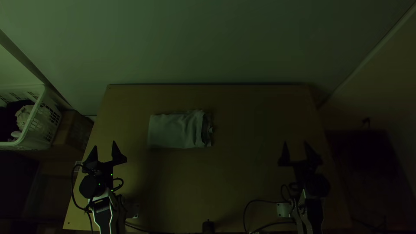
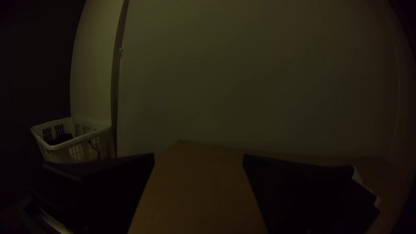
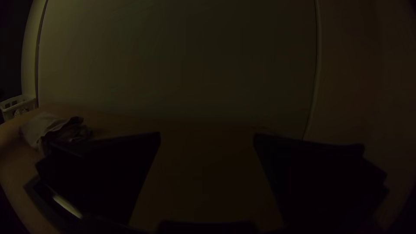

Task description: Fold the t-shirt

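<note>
A small dark object sits at the middle of the surface's near edge, too dim to name. Cables trail from both arms along that edge, and one loops out by the left arm. The left claw hangs by the left edge, its fingers spread apart. The right claw hangs toward the right edge, its fingers also wide apart. Between the claws and farther up, left of the middle and in the far half, lies the T-shirt, folded into a flat oblong; its right end is rumpled, with layers showing. Off the left edge stand a brown box and, beyond it, a white basket holding dark and pale cloth. A pale wall rises behind the far edge.
</note>
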